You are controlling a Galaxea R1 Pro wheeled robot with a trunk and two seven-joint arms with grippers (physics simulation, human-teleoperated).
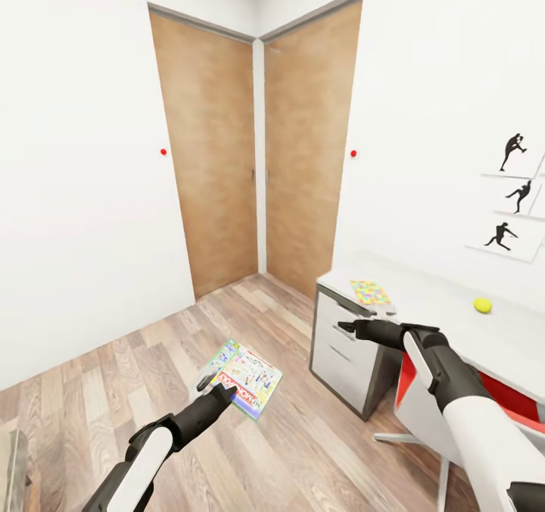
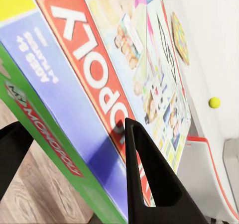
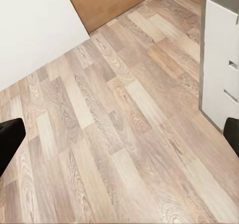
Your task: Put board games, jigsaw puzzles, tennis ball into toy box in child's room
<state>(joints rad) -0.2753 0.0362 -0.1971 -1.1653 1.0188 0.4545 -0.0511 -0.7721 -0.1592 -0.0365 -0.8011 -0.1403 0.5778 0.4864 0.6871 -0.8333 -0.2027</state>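
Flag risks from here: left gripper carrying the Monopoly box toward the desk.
1. The left gripper pinches the green-white-red Monopoly board game box at one edge only; the flat box sticks out far beyond it and could tilt or slip.
2. The small yellow-green tennis ball lies loose on the light-grey desk top; a nudge might roll it off.
3. The open right gripper hovers by the desk's corner, near the multicoloured jigsaw sheet.
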